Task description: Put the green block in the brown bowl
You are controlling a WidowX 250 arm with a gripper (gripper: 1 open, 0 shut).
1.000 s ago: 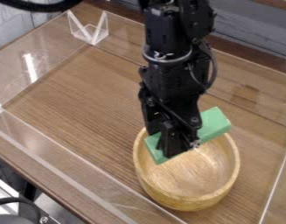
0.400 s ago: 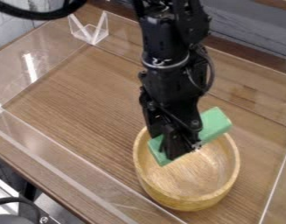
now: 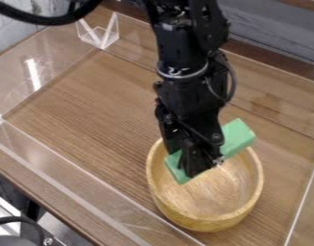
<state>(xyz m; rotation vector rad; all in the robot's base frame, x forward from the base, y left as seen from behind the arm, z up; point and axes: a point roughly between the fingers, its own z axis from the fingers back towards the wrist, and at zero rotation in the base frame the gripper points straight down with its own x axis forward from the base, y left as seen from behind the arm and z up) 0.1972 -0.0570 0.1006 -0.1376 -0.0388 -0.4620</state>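
The green block (image 3: pixel 231 138) is a bright green bar held at a slant over the brown bowl (image 3: pixel 244 200), one end sticking out past the bowl's far right rim, the other end low inside near the left. My gripper (image 3: pixel 198 156) points straight down from the black arm and is shut on the block's middle, its fingers reaching into the bowl. The round tan wooden bowl sits at the front right of the table. Whether the block's lower end touches the bowl's floor I cannot tell.
The wooden table top (image 3: pixel 95 106) lies inside low clear acrylic walls (image 3: pixel 37 159). A small clear plastic stand (image 3: pixel 98 34) stands at the back left. The table's front edge runs close below the bowl.
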